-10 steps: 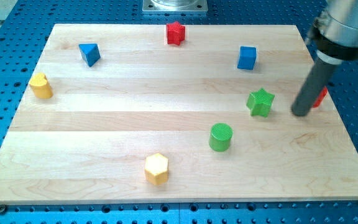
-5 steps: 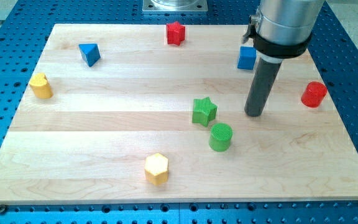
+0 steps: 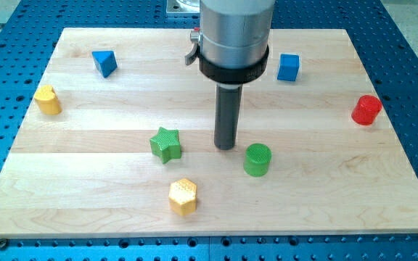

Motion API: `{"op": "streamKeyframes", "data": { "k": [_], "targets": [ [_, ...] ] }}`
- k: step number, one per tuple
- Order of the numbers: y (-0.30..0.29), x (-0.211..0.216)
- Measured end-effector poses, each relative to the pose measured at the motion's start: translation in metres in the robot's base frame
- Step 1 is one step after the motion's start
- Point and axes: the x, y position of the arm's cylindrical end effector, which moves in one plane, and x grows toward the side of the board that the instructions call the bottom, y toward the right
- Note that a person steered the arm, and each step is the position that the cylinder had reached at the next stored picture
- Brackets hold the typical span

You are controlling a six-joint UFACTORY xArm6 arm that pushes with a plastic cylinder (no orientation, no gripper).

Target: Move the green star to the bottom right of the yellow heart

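The green star (image 3: 166, 143) lies left of the board's middle. The yellow heart (image 3: 48, 100) sits at the board's left edge, far to the upper left of the star. My tip (image 3: 225, 146) stands to the right of the star with a clear gap between them, and just up-left of the green cylinder (image 3: 257, 159).
A yellow hexagon (image 3: 183, 196) lies below the star. A blue triangle (image 3: 104, 62) is at the upper left, a blue cube (image 3: 288, 67) at the upper right, a red cylinder (image 3: 366, 109) at the right edge. The arm's body hides the red star at the top.
The green star has slid leftward across the board, from right of centre to left of centre. My tip has followed it leftward, past the green cylinder.
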Motion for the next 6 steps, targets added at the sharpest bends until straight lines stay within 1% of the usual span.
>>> {"op": "streamKeyframes", "data": {
  "k": [1, 2, 3, 4, 5, 6],
  "targets": [
    [-0.071, 0.007],
    [-0.101, 0.003],
    [-0.081, -0.019],
    [-0.13, 0.003],
    [-0.179, 0.015],
    [-0.15, -0.003]
  ]
}}
